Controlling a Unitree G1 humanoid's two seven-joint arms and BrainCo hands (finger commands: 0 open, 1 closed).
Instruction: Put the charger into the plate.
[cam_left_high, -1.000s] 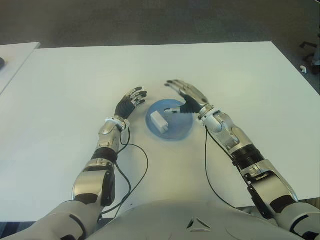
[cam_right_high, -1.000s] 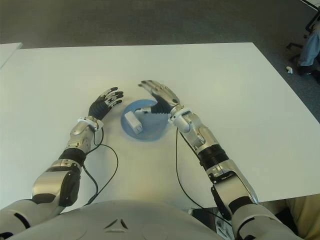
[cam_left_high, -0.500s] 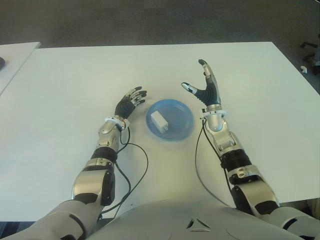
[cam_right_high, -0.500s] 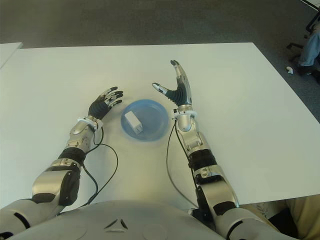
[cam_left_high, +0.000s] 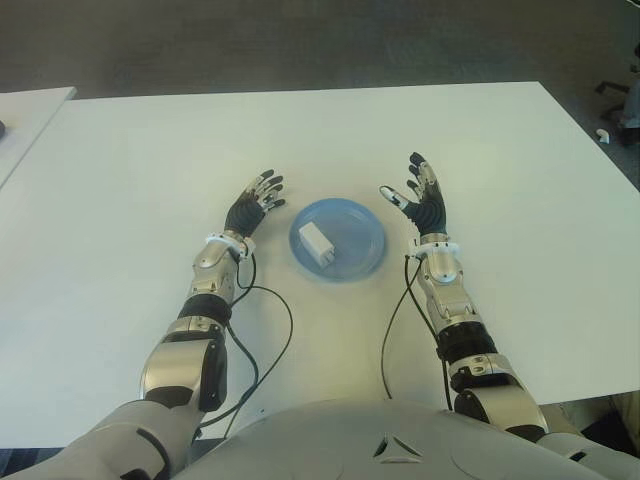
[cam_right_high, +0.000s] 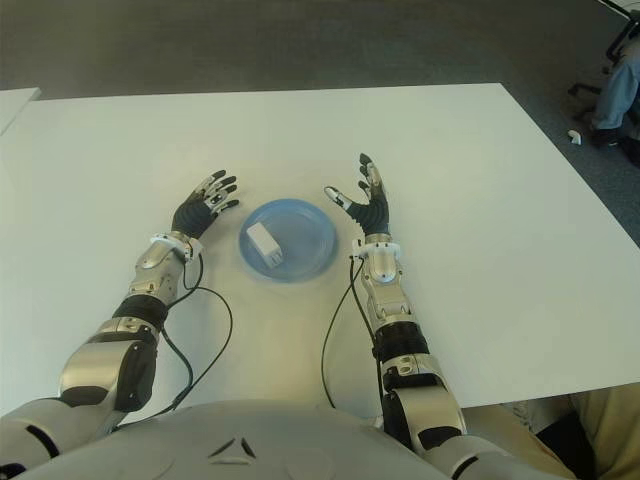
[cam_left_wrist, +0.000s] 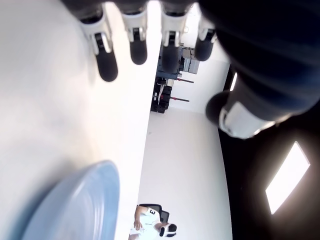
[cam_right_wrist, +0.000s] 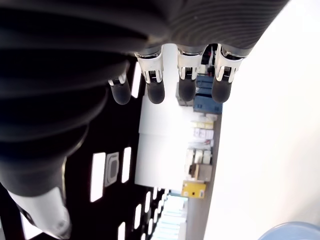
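— Where is the charger (cam_left_high: 319, 243)?
— Inside the blue plate (cam_left_high: 360, 255), lying on its left half: a small white rectangular block, held by nothing.

— How do the hands stand?
— The right hand (cam_left_high: 423, 202) is just right of the plate, palm turned toward it, fingers (cam_right_wrist: 154, 92) straight and spread, thumb out; it grasps nothing and is apart from the plate. The left hand (cam_left_high: 251, 208) shows just left of the plate, fingers (cam_left_wrist: 106, 64) extended and loosely fanned, also empty.

— And around them?
— A white table (cam_left_high: 130, 170) bears everything. Black cables (cam_left_high: 262, 345) trail from both forearms across it toward the robot's body.
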